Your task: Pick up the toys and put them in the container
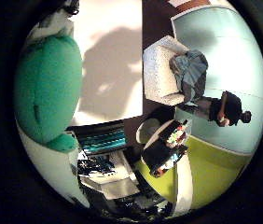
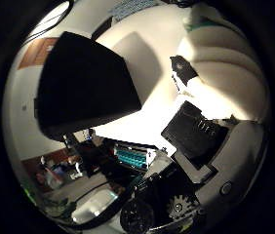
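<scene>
Your hand (image 2: 201,146) is up over the white table (image 1: 113,60), palm looking out across it, and a green plush toy (image 1: 47,88) sits tight against the palm with white finger parts beside it. You can't tell whether the fingers are curled round it or just touching. The black container (image 2: 84,83) looms close by on the table, its inside hidden.
</scene>
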